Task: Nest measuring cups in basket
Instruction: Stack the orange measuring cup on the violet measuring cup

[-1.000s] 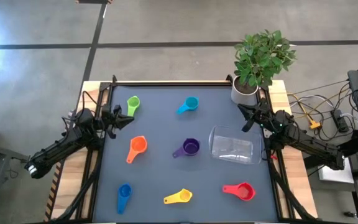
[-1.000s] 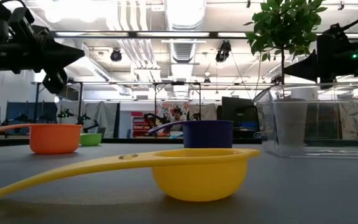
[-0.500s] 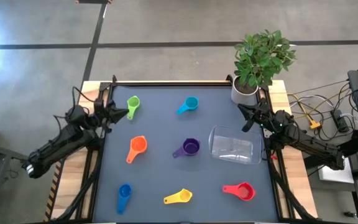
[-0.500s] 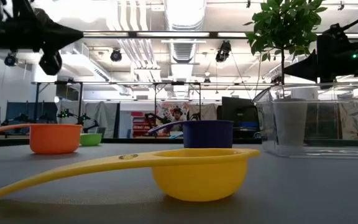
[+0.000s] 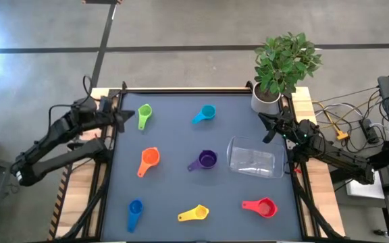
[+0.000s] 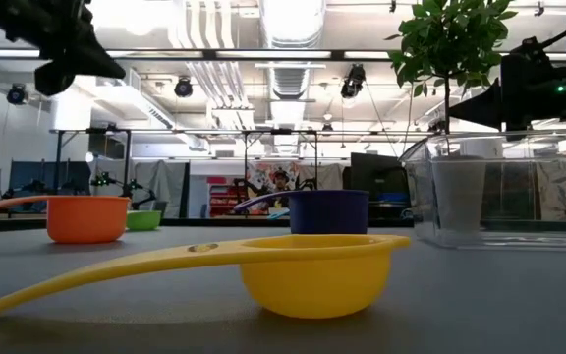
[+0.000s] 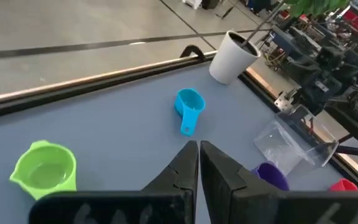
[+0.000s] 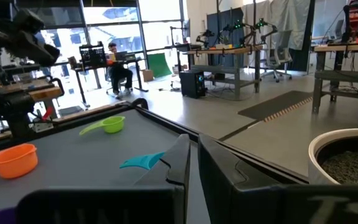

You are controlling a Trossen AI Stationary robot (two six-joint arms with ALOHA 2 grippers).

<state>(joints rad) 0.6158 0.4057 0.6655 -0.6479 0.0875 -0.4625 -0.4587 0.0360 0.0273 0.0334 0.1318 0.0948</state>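
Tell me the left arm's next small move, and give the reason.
Probably open the fingers and come down over the green cup. The left gripper sits at the table's left edge right beside that cup, raised, with its fingers together and nothing between them. All seven cups lie loose on the mat, and the basket holds none. The right gripper waits by the white pot.

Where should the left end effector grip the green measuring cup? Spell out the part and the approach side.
Probably the handle: on the green measuring cup it lies flat, pointing toward the table's near edge, thin enough to pinch. Bring the left end effector down from above, fingers across the handle's width.
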